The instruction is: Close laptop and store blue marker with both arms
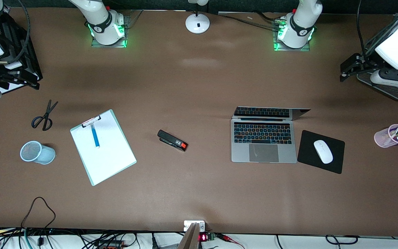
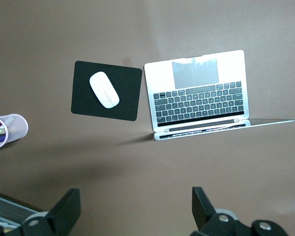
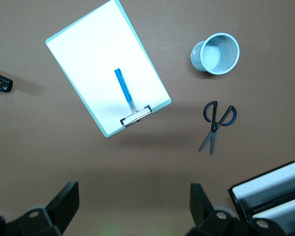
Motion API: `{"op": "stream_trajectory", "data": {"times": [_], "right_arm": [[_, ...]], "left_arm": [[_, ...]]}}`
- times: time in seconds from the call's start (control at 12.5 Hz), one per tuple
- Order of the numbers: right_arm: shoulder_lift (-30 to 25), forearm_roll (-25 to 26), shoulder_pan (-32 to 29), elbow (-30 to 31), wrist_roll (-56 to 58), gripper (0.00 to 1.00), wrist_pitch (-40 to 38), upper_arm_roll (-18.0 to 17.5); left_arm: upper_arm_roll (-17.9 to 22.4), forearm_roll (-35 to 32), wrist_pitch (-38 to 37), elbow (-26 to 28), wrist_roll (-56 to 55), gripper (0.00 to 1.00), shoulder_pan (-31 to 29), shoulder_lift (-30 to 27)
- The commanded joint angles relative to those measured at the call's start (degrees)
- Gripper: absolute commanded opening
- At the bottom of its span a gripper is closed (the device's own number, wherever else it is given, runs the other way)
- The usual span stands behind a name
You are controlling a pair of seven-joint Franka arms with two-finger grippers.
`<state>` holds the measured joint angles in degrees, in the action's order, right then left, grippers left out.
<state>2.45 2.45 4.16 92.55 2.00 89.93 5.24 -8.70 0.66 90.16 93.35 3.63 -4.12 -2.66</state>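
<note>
All three views show fingers: left gripper (image 2: pixel 133 211) and right gripper (image 3: pixel 133 209) both spread, high over the brown table (image 1: pixel 199 193). Laptop (image 1: pixel 263 141) open; marker (image 1: pixel 94 135) lies on the clipboard (image 1: pixel 111 162).

My laptop (image 1: pixel 264 141) sits open on the table (image 1: pixel 199 86), keys lit; my blue marker (image 1: pixel 94 135) lies flat on the clipboard (image 1: pixel 111 162).

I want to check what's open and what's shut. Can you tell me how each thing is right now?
laptop: open, keys lit.
blue marker: lying on the clipboard paper.
scissors: open.
blue mesh cup: empty, upright.
pink cup: holds pens.
mouse: resting on the mouse pad.
left gripper: open, holding nothing.
right gripper: open, holding nothing.
</note>
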Motion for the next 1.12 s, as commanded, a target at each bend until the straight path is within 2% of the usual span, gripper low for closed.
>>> {"op": "stream_trajectory", "data": {"times": [0.0,0.16,0.32,0.72,1.04], "right_arm": [[2.98,0.10,0.14,-0.35,-0.68,1.00,0.69,-0.84],[7.29,-1.04,1.98,-3.59,-0.51,1.00,2.27,-0.84],[9.41,-1.13,2.43,-3.60,-0.60,1.00,4.11,-0.93],[17.92,-1.13,4.63,-3.78,3.25,1.00,14.47,-0.84],[23.81,-0.95,4.01,-3.78,8.97,1.00,20.80,-0.67]], "left_arm": [[-0.18,-1.18,0.54,1.14,-0.29,1.00,-0.10,-1.03],[-0.18,-1.18,0.54,0.96,-0.29,1.00,-0.10,-0.77],[-0.18,-1.18,0.71,0.44,-0.29,1.00,-0.10,0.02],[-0.09,-1.01,0.80,-0.27,-0.38,1.00,-0.10,1.70],[-0.27,-0.75,3.61,4.11,-0.56,1.00,0.60,1.96]]}}
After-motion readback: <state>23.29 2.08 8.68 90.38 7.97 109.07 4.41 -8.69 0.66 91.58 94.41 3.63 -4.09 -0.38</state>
